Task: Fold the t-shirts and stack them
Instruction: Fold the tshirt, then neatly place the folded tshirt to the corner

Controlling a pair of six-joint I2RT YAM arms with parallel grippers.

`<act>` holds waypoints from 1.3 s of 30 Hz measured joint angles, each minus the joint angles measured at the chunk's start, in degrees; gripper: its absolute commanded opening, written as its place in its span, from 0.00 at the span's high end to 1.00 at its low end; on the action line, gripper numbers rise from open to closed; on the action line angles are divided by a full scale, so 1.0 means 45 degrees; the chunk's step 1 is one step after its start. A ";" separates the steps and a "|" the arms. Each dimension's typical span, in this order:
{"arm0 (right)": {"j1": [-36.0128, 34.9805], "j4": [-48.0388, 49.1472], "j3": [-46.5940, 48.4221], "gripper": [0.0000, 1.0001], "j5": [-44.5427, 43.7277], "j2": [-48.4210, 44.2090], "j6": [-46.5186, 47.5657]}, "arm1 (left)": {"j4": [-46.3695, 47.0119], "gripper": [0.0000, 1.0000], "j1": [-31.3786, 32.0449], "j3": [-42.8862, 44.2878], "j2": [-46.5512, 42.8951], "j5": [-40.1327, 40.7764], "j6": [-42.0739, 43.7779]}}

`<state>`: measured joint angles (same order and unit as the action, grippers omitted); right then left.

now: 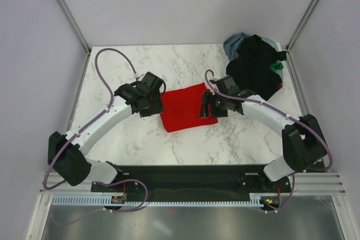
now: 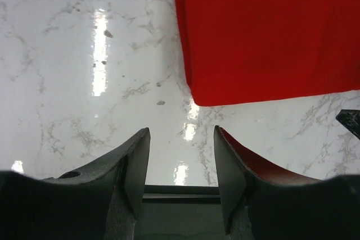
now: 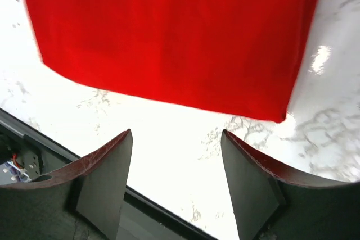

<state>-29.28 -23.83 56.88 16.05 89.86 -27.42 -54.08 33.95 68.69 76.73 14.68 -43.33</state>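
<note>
Red shirt (image 1: 183,111) lies folded flat at table (image 1: 129,133) centre. Left gripper (image 2: 181,139) at its 9 o'clock, right gripper (image 3: 177,139) at 3 o'clock. Both jaws spread, empty, so the fold looks finished. Dark pile (image 1: 256,71) at 1 o'clock is likely next.

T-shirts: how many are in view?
4. The red shirt is folded mid-table; black shirt, grey-blue shirt, green shirt heaped at the far right corner, perhaps hiding more.
</note>
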 measured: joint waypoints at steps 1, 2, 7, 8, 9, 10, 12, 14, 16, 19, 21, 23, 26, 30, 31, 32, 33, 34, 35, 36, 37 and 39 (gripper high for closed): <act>0.0000 -0.0321 0.0189 0.27 -0.0199 -0.0335 0.0015 | 0.0034 0.44 0.0180 0.0214 0.0423 -0.0136 -0.0112; 0.0010 -0.0665 0.0408 0.26 -0.0408 -0.0690 0.0049 | 0.0146 0.44 0.0432 0.0335 0.0743 -0.0296 -0.0170; 0.0068 -0.2016 0.1307 0.22 -0.1501 -0.2424 0.0408 | 0.1685 0.44 0.0889 0.0588 0.3283 -0.1525 -0.0316; 0.0068 -0.2244 0.1360 0.21 -0.1637 -0.2788 0.0466 | 0.1943 0.44 0.0894 0.0631 0.3779 -0.1666 -0.0311; 0.0068 -0.2419 0.1370 0.20 -0.1705 -0.3070 0.0520 | 0.2142 0.45 0.0889 0.0719 0.4342 -0.1753 -0.0306; 0.0068 -0.2637 0.1365 0.20 -0.1846 -0.3405 0.0559 | 0.2239 0.45 0.0879 0.0855 0.4901 -0.1831 -0.0306; 0.0068 -0.2895 0.1243 0.19 -0.1977 -0.4012 0.0636 | 0.2467 0.46 0.0782 0.1234 0.6057 -0.1962 -0.0296; 0.0068 -0.3065 0.0942 0.19 -0.2093 -0.4522 0.0729 | 0.2637 0.48 0.0544 0.1511 0.7096 -0.2093 -0.0296; 0.0068 -0.3235 0.0597 0.19 -0.2142 -0.4818 0.0777 | 0.2540 0.50 0.0112 0.1851 0.7514 -0.2599 -0.0296; 0.0068 -0.3487 0.0044 0.18 -0.2205 -0.4974 0.0869 | 0.2584 0.51 -0.0753 0.2132 0.7766 -0.2977 -0.0253; 0.0092 -0.3628 -0.0238 0.18 -0.2220 -0.4979 0.0976 | 0.2535 0.50 -0.1443 0.2375 0.7927 -0.3172 -0.0204; 0.0112 -0.3657 -0.0466 0.18 -0.2259 -0.4979 0.1078 | 0.2458 0.50 -0.2001 0.2618 0.8077 -0.3186 -0.0112; 0.0151 -0.3672 -0.0661 0.18 -0.2259 -0.4945 0.1180 | 0.2268 0.51 -0.2584 0.3011 0.8344 -0.3143 0.0058; 0.0194 -0.3638 -0.0714 0.17 -0.2254 -0.4770 0.1307 | 0.1535 0.53 -0.3444 0.4143 0.9102 -0.3128 0.0617; 0.0204 -0.3604 -0.0758 0.17 -0.2254 -0.4765 0.1341 | 0.1394 0.53 -0.3638 0.4415 0.9282 -0.3104 0.0738; 0.0219 -0.3585 -0.0801 0.17 -0.2254 -0.4765 0.1360 | 0.1171 0.53 -0.3900 0.4799 0.9505 -0.3075 0.0903; 0.0223 -0.3560 -0.0845 0.17 -0.2254 -0.4755 0.1384 | 0.0899 0.53 -0.4167 0.5275 0.9777 -0.2943 0.1088; 0.0233 -0.3536 -0.0889 0.17 -0.2254 -0.4731 0.1384 | 0.0612 0.53 -0.4459 0.5829 1.0132 -0.2793 0.1282; 0.0253 -0.3541 -0.0899 0.17 -0.2249 -0.4687 0.1389 | 0.0418 0.53 -0.4687 0.6275 1.0394 -0.2647 0.1423; 0.0262 -0.3497 -0.0899 0.17 -0.2239 -0.4600 0.1384 | 0.0005 0.53 -0.5032 0.7043 1.0831 -0.2399 0.1690; 0.0272 -0.3434 -0.0903 0.17 -0.2205 -0.4503 0.1384 | -0.0131 0.53 -0.5251 0.7524 1.1118 -0.2181 0.1860; 0.0296 -0.3298 -0.0971 0.17 -0.2176 -0.4391 0.1384 | -0.0738 0.53 -0.5809 0.9005 1.1987 -0.1559 0.2263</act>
<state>-27.94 -38.68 52.51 6.26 70.11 -21.19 -57.41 7.81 109.21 130.67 7.66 -33.15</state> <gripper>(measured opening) 0.830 0.469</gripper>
